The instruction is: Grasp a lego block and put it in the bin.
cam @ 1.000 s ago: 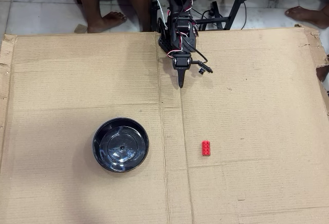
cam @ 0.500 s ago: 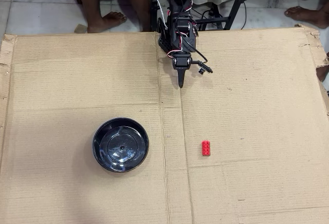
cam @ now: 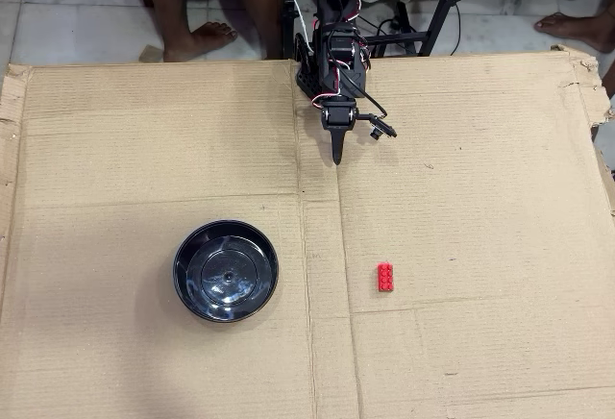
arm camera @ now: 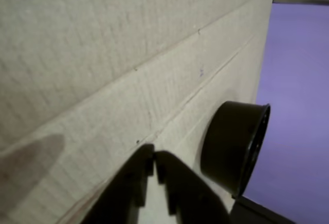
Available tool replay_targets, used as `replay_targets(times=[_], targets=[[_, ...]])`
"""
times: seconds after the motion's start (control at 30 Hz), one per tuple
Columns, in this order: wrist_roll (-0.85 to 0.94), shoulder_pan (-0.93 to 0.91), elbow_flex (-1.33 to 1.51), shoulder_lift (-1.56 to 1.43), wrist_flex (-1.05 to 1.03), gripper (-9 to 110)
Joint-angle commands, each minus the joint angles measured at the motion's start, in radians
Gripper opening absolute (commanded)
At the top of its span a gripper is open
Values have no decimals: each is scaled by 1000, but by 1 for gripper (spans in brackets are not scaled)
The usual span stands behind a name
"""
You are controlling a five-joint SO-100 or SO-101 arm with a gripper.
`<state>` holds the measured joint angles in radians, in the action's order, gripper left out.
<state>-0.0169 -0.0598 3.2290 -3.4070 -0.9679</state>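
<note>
The red lego block lies on the cardboard sheet, right of centre in the overhead view. It does not show in the wrist view. The black bowl, the bin, sits to the left of the block; it also shows in the wrist view, seen from the side. My gripper points down near the arm's base at the top centre, well apart from both. In the wrist view the gripper has its dark fingers closed together with nothing between them.
A large cardboard sheet covers the floor area. The arm's base stands at its top edge, with cables and stand legs behind. A person's bare feet are beyond the top edge, another foot at top right.
</note>
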Motion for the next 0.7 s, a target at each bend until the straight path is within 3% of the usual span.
replay_targets(times=[0.0, 0.17, 0.67], targets=[[-51, -5, 12, -14, 11, 1], [-124, -3, 5, -14, 12, 1], [-592, 6, -74, -11, 5, 1]])
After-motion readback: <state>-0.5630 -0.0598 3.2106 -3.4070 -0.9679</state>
